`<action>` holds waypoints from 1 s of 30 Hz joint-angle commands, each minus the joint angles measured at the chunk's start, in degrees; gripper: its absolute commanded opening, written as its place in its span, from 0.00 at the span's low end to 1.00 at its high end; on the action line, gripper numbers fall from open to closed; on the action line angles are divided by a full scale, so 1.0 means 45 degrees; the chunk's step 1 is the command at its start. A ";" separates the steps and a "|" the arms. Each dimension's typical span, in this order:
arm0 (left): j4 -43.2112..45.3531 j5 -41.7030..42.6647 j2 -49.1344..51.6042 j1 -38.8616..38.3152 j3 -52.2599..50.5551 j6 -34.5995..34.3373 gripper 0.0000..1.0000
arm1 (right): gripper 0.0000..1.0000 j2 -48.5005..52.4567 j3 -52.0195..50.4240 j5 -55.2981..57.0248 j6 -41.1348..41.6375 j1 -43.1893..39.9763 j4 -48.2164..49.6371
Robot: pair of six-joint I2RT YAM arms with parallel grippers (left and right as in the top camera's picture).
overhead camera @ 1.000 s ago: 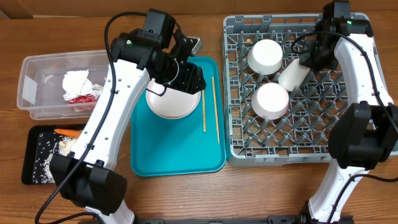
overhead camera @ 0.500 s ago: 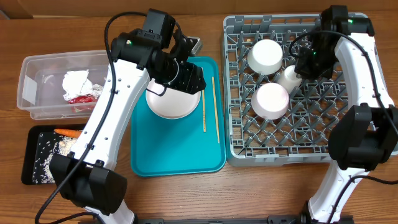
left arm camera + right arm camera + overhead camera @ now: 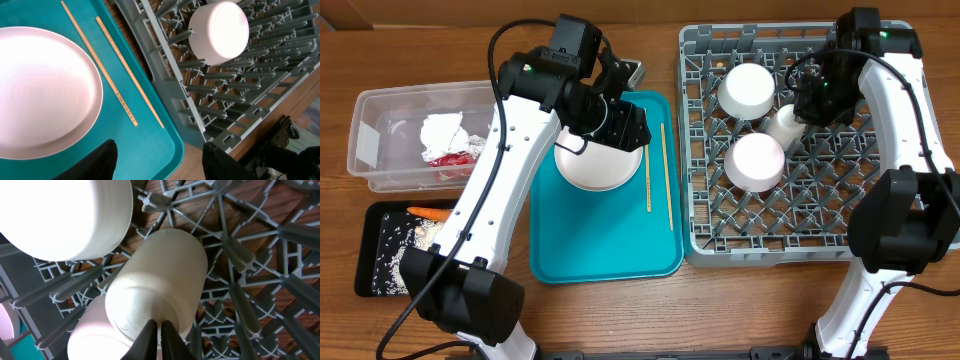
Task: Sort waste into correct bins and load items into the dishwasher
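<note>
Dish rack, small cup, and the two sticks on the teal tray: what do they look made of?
Dish rack: grey moulded plastic, matte, judging by its lattice and pegs. Small cup: off-white, smooth, soft sheen; ceramic or hard plastic, cannot tell. Sticks: pale tan, matte, probably wood or bamboo.

Here's the table (image 3: 620,320), warm brown wood with the grain running side to side and a darker streak or two showing. Along the far edge sits a paler tan band (image 3: 440,8); what it is, hard to say. Light is even and soft from above, shadows short and faint on the wood.
</note>
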 commanded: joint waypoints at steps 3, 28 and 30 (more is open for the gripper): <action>-0.0029 -0.0117 0.0160 -0.0083 0.0165 -0.0170 0.57 | 0.08 0.0005 0.0476 -0.0073 -0.0053 0.0010 -0.0219; 0.0049 -0.3429 0.0160 -0.0083 0.0165 -0.2764 0.62 | 0.37 -0.1472 0.1700 -0.4289 -0.1491 0.0141 -0.1967; 0.0019 -0.4056 0.0160 -0.0083 0.0165 -0.3060 0.69 | 0.39 -0.1472 0.1700 -0.4454 -0.1481 0.0306 -0.2137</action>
